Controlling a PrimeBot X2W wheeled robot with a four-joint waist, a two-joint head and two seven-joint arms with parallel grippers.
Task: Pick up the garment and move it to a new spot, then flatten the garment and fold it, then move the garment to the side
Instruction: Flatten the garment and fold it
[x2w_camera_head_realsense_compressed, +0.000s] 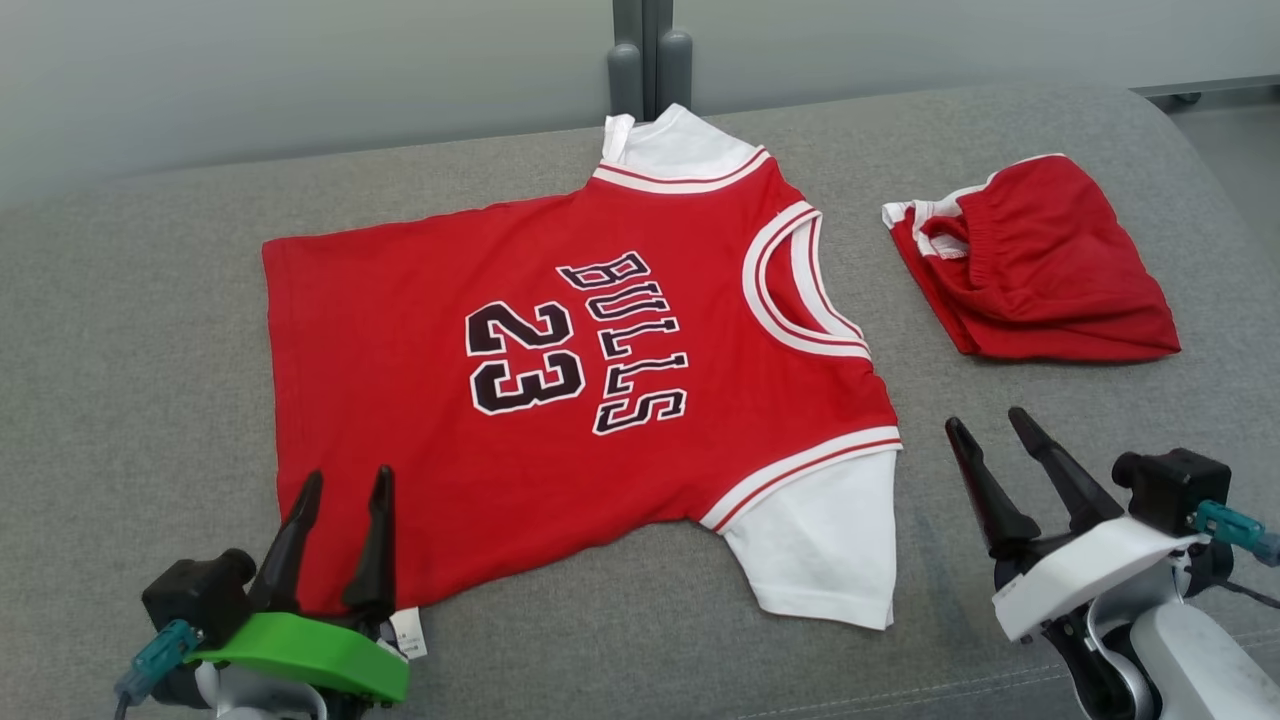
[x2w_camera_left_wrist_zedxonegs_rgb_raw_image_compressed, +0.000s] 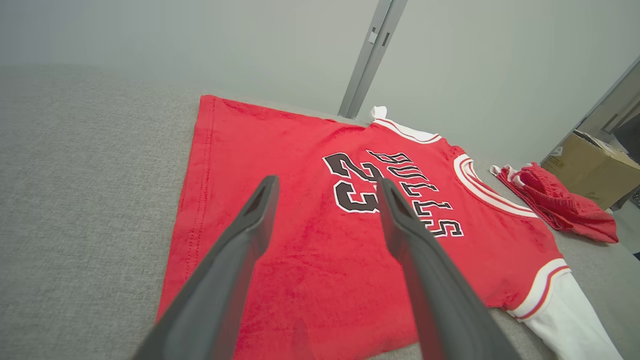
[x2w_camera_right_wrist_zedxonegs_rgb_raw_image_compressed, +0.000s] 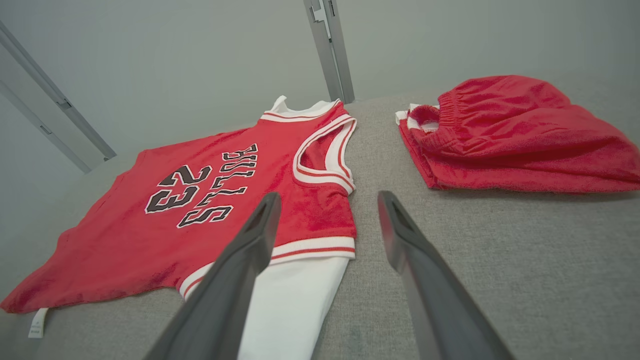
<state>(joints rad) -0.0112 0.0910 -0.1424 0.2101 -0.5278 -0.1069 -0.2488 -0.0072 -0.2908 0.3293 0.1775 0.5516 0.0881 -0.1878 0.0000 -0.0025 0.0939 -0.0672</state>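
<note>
Red jersey lies flat on the grey cushion. My left gripper at seven o'clock, over the hem, and right gripper at four, beside the sleeve, both gape empty. Flattening looks done; folding comes next, calling for pinches on the near edge.

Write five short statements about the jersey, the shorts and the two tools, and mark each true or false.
1. The jersey lies spread out, print facing up. True.
2. The red shorts lie on the jersey. False: they lie apart from it on the grey cushion.
3. The left tool is open and empty. True.
4. The right tool grips the white sleeve. False: it is open, beside the sleeve, holding nothing.
5. The jersey is folded in half. False: it is unfolded.
</note>
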